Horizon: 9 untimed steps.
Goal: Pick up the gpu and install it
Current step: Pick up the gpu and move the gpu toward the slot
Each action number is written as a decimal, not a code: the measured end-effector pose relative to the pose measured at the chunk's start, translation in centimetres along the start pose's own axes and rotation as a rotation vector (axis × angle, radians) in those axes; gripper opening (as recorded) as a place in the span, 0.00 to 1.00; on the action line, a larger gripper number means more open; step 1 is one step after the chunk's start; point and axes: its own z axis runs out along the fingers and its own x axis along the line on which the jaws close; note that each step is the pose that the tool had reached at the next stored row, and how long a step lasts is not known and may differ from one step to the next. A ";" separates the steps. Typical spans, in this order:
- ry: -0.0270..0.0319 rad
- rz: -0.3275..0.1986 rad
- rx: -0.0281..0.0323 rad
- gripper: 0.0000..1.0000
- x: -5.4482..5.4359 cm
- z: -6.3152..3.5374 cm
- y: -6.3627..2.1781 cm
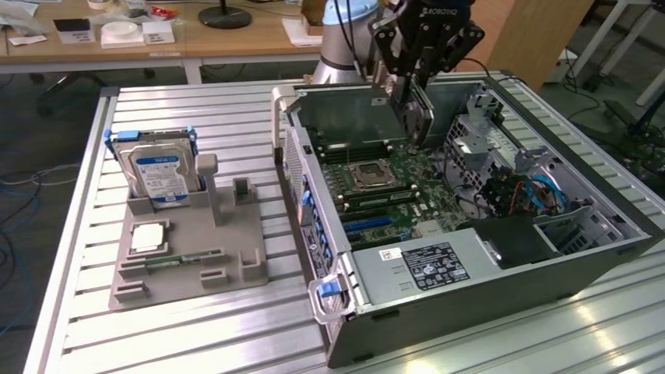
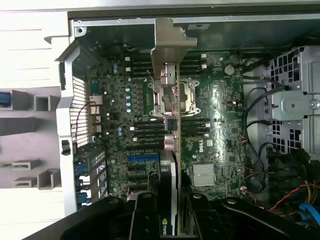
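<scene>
My gripper [image 1: 418, 78] hangs over the back of the open computer case [image 1: 582, 257] and is shut on the gpu [image 1: 420, 117], a slim dark card held upright above the motherboard [image 1: 390, 199]. In the wrist view the gpu [image 2: 172, 150] is seen edge-on, its metal bracket [image 2: 169, 37] at the far end, over the processor socket [image 2: 172, 97]. The black fingers [image 2: 147, 212] of the gripper [image 2: 172, 207] clamp the card from both sides. The card is off the board and sits in no slot; the blue slot [image 2: 142, 157] lies just beside its line.
A grey fixture [image 1: 192, 269] at the exterior view's left holds a silver hard drive [image 1: 156, 167], a square chip [image 1: 149, 236] and a green memory stick [image 1: 171, 261]. Inside the case are a drive cage [image 1: 488, 132], loose cables [image 1: 519, 191] and the power supply [image 1: 431, 265].
</scene>
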 end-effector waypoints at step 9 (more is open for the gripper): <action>0.0000 0.000 0.0000 0.27 -2.3 0.07 0.18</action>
